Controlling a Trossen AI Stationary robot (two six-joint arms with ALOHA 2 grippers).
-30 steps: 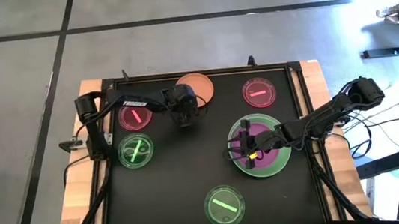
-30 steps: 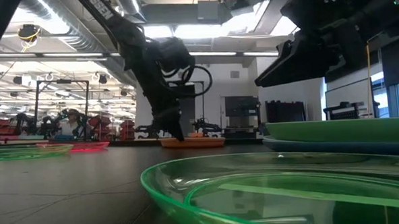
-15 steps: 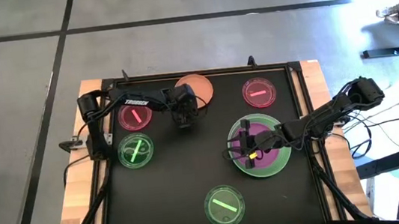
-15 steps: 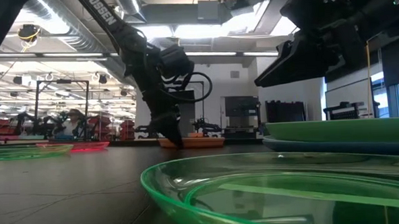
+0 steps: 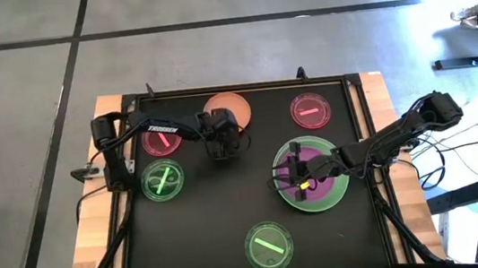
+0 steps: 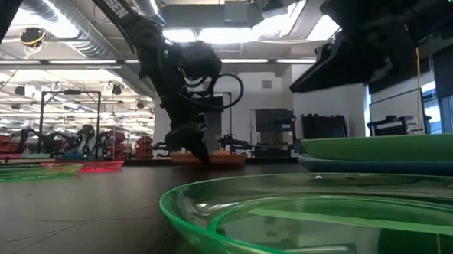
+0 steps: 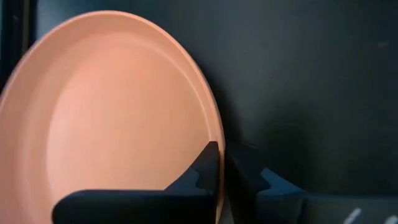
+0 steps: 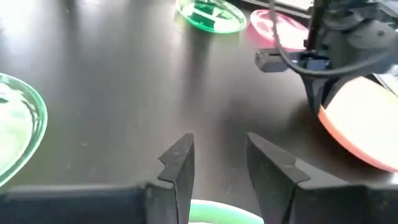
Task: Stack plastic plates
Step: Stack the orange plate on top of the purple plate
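Note:
The orange plate [image 5: 227, 110] lies near the table's far edge, and my left gripper [image 5: 221, 147] is shut on its near rim. My right gripper [image 5: 285, 176] is open and hovers over a stack with the purple plate [image 5: 321, 177] on top of a large green plate [image 5: 317, 203]. A blue plate [image 6: 381, 165] shows under the green one in the low view. Two small pink striped dishes [image 5: 310, 110] [image 5: 161, 139] and two green striped dishes [image 5: 163, 180] [image 5: 268, 245] lie flat on the mat. My left gripper pinches the orange plate's near rim [image 7: 216, 134] between its two fingers, one finger [image 7: 202, 171] on the plate's inner side and the other [image 7: 249, 174] outside it. The fingers point down at a slant from the near side. The plate stays low over the mat; whether it is lifted I cannot tell.
A black mat covers the table [image 5: 229, 207] inside a raised frame [image 5: 361, 93] with wooden edges. The near green dish [image 6: 292, 216] fills the low view's foreground. Bare mat lies in the middle between the two arms. A room with equipment shows behind the table.
My left gripper has drawn the orange plate a little toward the table's near and left edges. The right arm has kept still.

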